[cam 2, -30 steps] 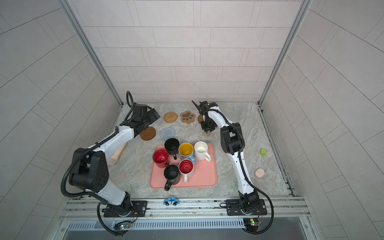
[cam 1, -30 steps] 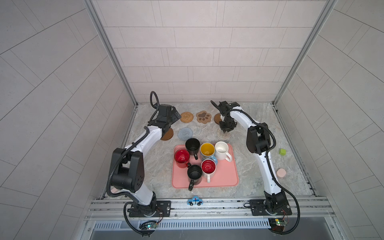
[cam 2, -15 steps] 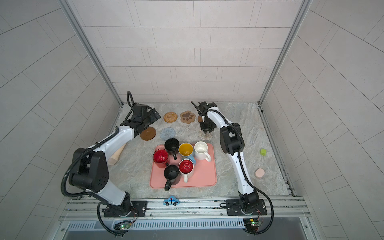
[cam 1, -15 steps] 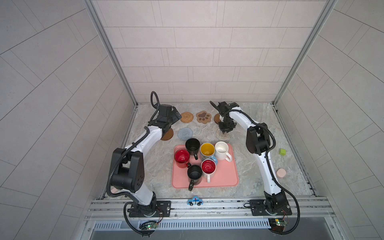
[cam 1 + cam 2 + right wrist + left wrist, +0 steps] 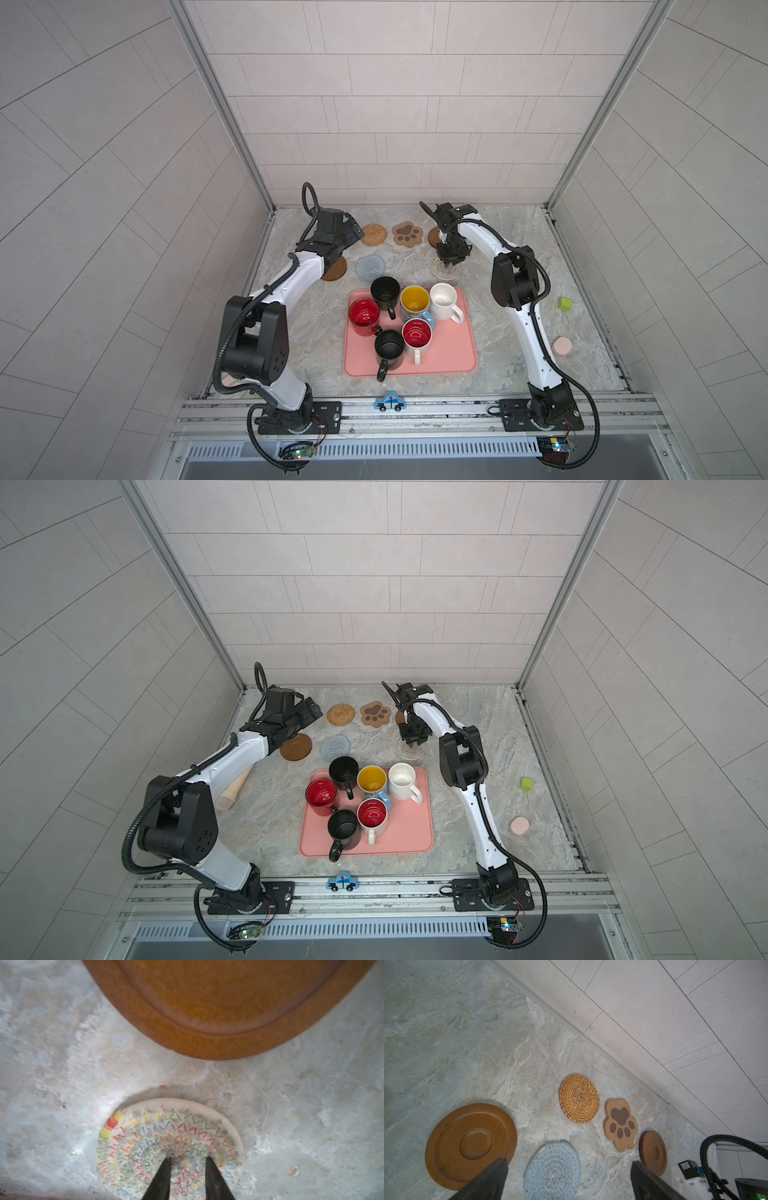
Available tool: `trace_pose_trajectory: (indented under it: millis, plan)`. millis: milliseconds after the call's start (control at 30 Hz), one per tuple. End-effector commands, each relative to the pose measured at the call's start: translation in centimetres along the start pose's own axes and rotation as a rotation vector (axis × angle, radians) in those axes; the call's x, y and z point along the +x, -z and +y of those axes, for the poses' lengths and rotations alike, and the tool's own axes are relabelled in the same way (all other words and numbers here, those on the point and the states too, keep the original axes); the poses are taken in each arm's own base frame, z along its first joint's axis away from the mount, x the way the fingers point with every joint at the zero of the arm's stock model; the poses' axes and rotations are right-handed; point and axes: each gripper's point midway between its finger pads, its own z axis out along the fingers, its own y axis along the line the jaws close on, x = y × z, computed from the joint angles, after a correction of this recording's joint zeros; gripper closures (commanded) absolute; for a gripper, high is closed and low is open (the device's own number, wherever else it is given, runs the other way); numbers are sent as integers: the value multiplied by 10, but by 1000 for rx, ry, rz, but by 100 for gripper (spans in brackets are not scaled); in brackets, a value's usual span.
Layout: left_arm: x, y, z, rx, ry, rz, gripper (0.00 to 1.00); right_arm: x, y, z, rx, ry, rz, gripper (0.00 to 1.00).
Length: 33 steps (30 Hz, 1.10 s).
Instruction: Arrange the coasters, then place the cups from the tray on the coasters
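Six cups stand on the pink tray [image 5: 453,353]: two black [image 5: 385,289], one red [image 5: 364,315], a white one with red inside [image 5: 417,334], a cream-white one [image 5: 442,299] and a blue one with yellow inside [image 5: 414,300]. Behind the tray lie the coasters: rattan [image 5: 373,235], paw [image 5: 407,234], two brown rounds [image 5: 336,270] [image 5: 653,1152], grey-blue crochet [image 5: 370,266] and cream crochet [image 5: 445,270]. My right gripper [image 5: 188,1158] points down with its tips on the middle of the cream coaster [image 5: 170,1138], jaws a narrow gap apart. My left gripper [image 5: 569,1162] hangs wide open above the grey-blue coaster [image 5: 552,1172], holding nothing.
A green cube [image 5: 564,304] and a small pink puck [image 5: 562,346] lie at the right of the table. A toy car [image 5: 390,402] sits on the front rail. A wooden cylinder [image 5: 235,789] lies under the left arm. The back wall runs close behind the coasters.
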Motion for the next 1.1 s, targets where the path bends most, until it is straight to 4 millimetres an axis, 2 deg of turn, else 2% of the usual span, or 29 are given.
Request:
trace_pose_trajectory:
  millis: [0,400,667,867,1067]
  plan:
    - [3,-4,1,-16,-35,45,0,3,1,3,6,-5,22,68]
    - [27,-8,8,-26,-37,149,0,-4,34,-6,-3,-34,-39,68]
    - [59,-20,8,-44,-57,351,2,-22,59,-15,-92,-153,-130,68]
    - [83,-30,15,-109,-64,504,5,-32,68,-20,-146,-218,-164,68]
    - [100,-34,22,-151,-61,605,7,-33,67,-21,-165,-235,-164,68]
